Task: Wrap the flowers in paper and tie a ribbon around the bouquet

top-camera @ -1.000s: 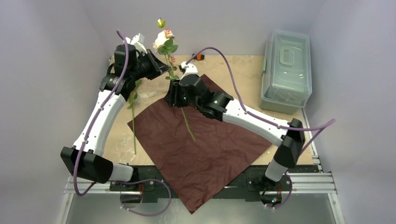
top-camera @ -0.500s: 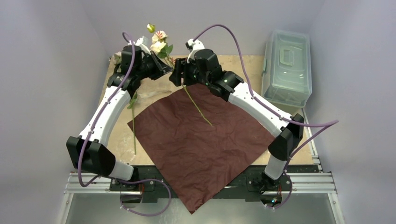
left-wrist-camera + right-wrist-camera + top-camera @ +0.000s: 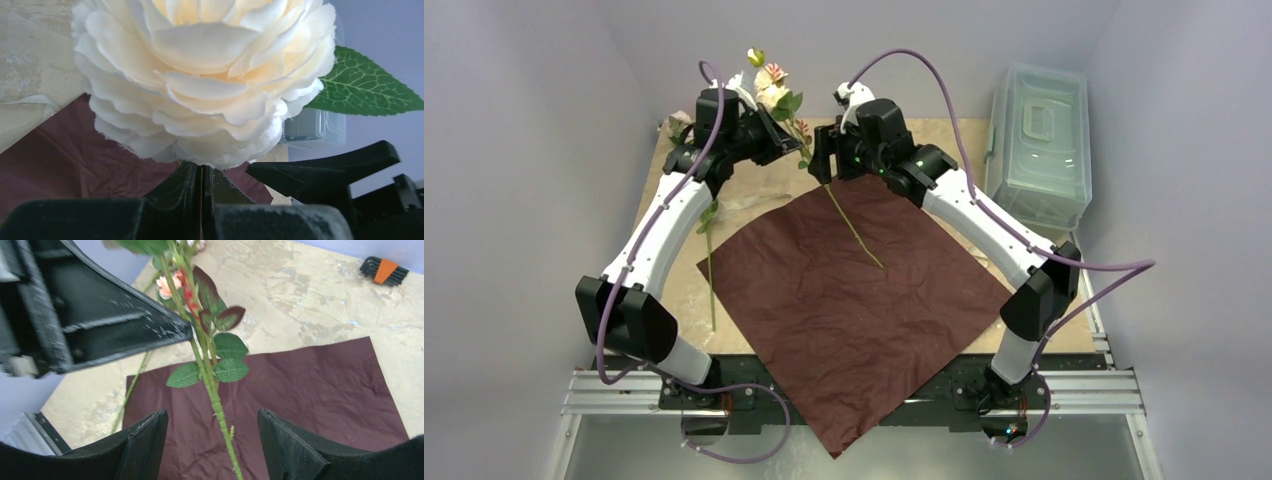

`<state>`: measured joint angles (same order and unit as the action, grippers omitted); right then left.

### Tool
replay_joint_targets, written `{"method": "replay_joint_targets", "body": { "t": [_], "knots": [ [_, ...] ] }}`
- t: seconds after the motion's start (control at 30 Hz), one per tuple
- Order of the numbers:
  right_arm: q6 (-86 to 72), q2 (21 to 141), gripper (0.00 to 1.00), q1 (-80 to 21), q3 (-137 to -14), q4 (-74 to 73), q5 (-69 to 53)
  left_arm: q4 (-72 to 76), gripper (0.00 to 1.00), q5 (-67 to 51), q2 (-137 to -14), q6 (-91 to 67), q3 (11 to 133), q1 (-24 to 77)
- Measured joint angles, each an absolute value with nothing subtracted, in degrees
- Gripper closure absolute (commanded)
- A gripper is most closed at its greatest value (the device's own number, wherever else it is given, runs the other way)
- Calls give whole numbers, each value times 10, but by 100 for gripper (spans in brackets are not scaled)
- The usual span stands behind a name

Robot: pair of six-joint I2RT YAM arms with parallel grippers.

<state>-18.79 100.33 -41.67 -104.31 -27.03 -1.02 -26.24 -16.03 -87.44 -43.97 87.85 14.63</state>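
Note:
A flower sprig (image 3: pixel 772 86) with cream and pink blooms hangs at the back of the table. My left gripper (image 3: pixel 782 150) is shut on its stem just under the blooms. In the left wrist view a big cream bloom (image 3: pixel 200 75) sits right above the shut left gripper (image 3: pixel 202 170). The green stem (image 3: pixel 854 225) slants down over the maroon paper (image 3: pixel 854 320). My right gripper (image 3: pixel 211 415) stands open, with the stem (image 3: pixel 220 415) passing between its fingers without touching them. A second stem (image 3: pixel 710 270) lies left of the paper. A cream ribbon (image 3: pixel 35 99) lies by the paper's far-left edge.
A clear lidded plastic box (image 3: pixel 1036 150) stands at the right rear. An orange-handled set of hex keys (image 3: pixel 384 270) lies on the far table. The paper's near corner (image 3: pixel 836 440) overhangs the front edge between the arm bases.
My right gripper has opened off the stem and risen toward the back. The left gripper has moved slightly to the right. The stem's lower end has swung to the right.

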Motion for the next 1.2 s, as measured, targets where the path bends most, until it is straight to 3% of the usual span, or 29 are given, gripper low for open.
{"method": "replay_joint_targets", "body": {
  "t": [0.17, 0.27, 0.33, 0.5, 0.57, 0.67, 0.8, 0.93, 1.2],
  "knots": [
    [-164, 1027, 39, -412, -1037, -280, -17, -263, 100, -170, -888, -439, 905, 149],
    [-158, 1050, 60, -411, -1037, -287, -28, -263, 100, -177, -898, -439, 909, 150],
    [-155, 1063, 67, -410, -1037, -291, -34, -262, 100, -179, -904, -440, 909, 152],
    [-156, 1083, 100, -407, -1037, -295, -47, -263, 100, -184, -914, -439, 909, 154],
    [-157, 1084, 100, -406, -1037, -296, -51, -262, 84, -183, -917, -437, 909, 155],
    [-162, 1084, 100, -404, -1037, -297, -51, -263, 40, -182, -921, -427, 909, 154],
    [-189, 1108, 100, -392, -1073, -334, -36, -304, 12, -143, -925, -390, 924, 155],
    [-226, 1199, 100, -361, -1190, -394, -22, -354, 11, -67, -927, -337, 931, 153],
    [-291, 1313, 100, -304, -1237, -467, -25, -392, 10, 24, -904, -262, 858, 128]
  ]
}}
